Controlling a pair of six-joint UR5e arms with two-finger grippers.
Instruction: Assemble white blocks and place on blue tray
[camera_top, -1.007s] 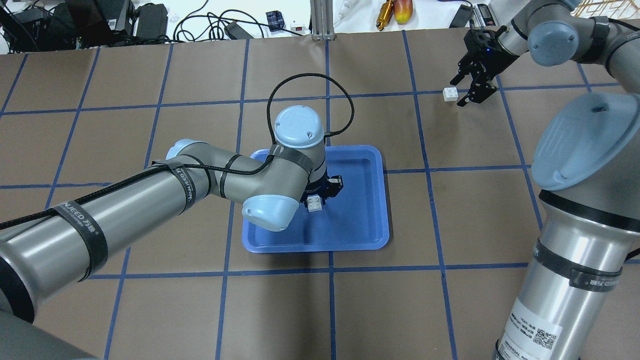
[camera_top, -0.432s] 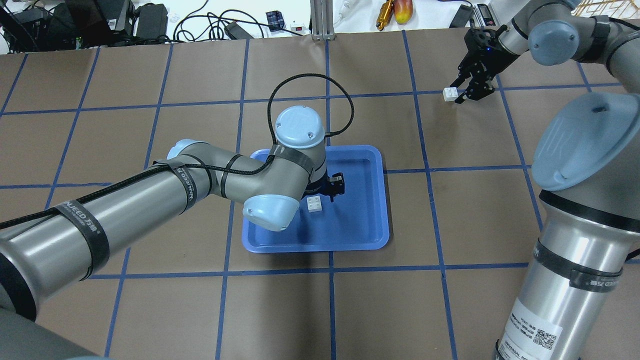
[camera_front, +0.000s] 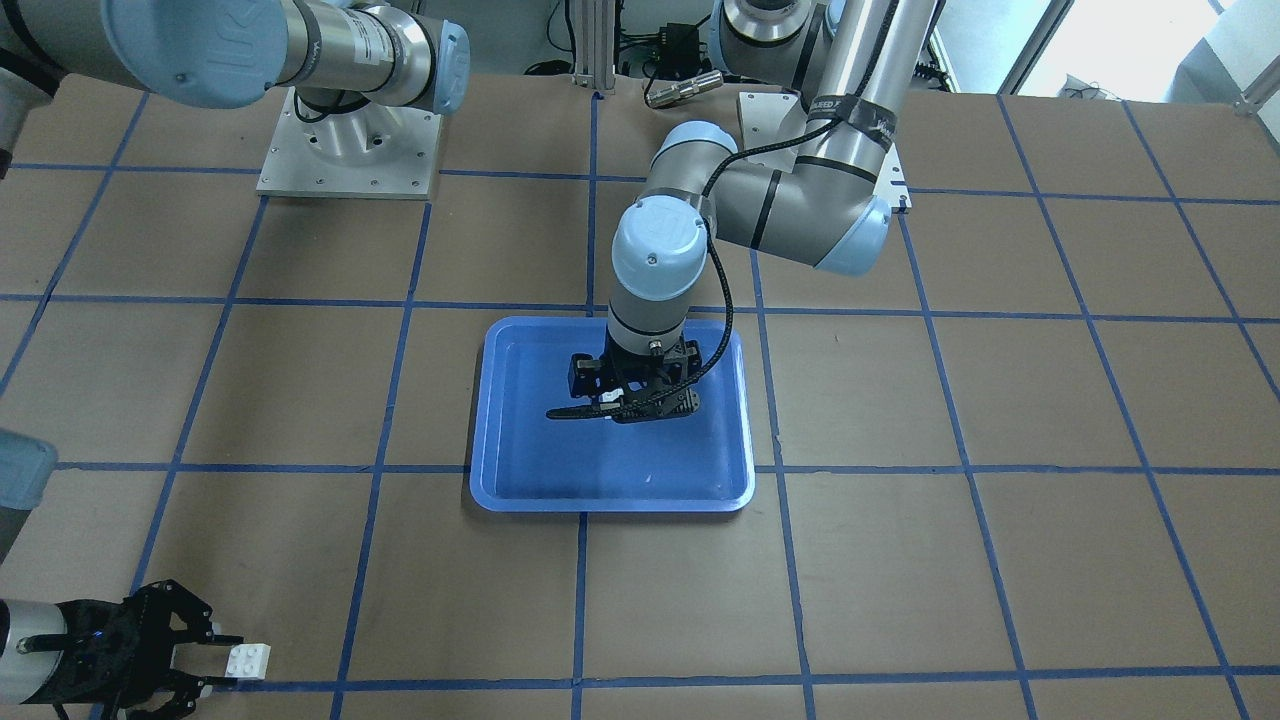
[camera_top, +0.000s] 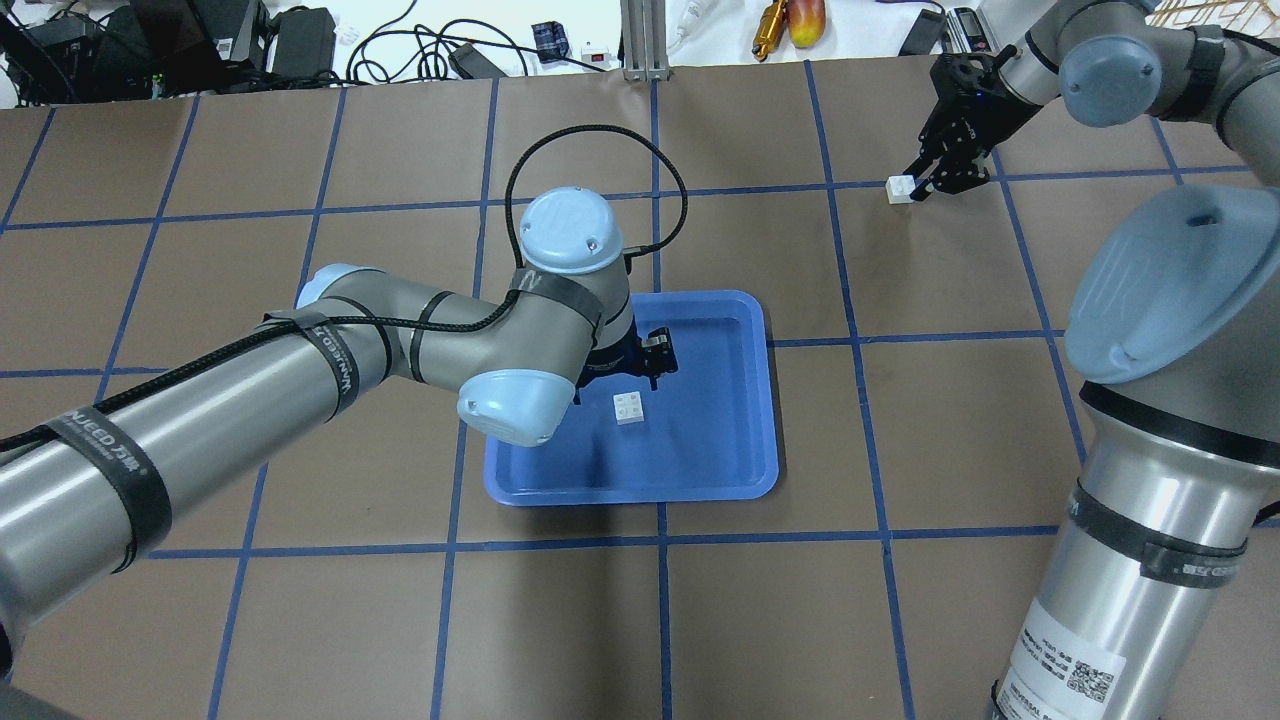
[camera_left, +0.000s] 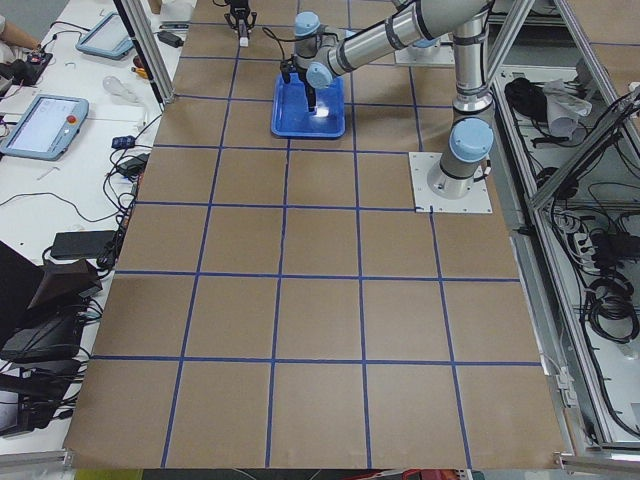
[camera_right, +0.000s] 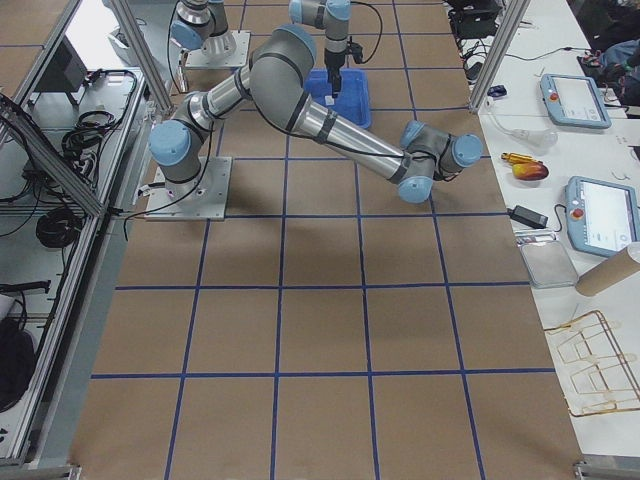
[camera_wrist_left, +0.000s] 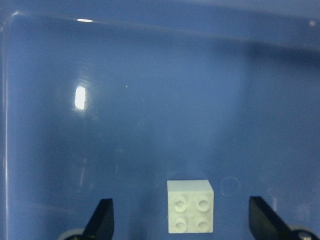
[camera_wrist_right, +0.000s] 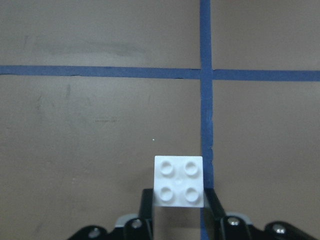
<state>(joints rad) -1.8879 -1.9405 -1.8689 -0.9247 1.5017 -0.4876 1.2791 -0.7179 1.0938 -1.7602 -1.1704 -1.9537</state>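
One white block (camera_top: 629, 408) lies studs up on the floor of the blue tray (camera_top: 720, 490), also seen in the left wrist view (camera_wrist_left: 190, 206). My left gripper (camera_wrist_left: 182, 222) is open and empty, hovering just over that block, its fingers (camera_wrist_left: 104, 220) wide on either side; in the front view it (camera_front: 625, 410) hangs over the tray (camera_front: 500, 490). The second white block (camera_top: 901, 189) sits on the table at the far right. My right gripper (camera_top: 922, 186) is shut on it; the right wrist view shows the block (camera_wrist_right: 179, 181) squeezed between the two fingers (camera_wrist_right: 148, 200).
Brown table with a grid of blue tape lines (camera_top: 660, 540). Cables, power bricks and a yellow-red toy fruit lie beyond the far edge, with an aluminium post (camera_top: 640, 40). The left arm's wrist overhangs the tray's far-left corner.
My left gripper has let go of the block on the tray and drawn back and up from it. My right gripper's fingers have closed in on the far block.
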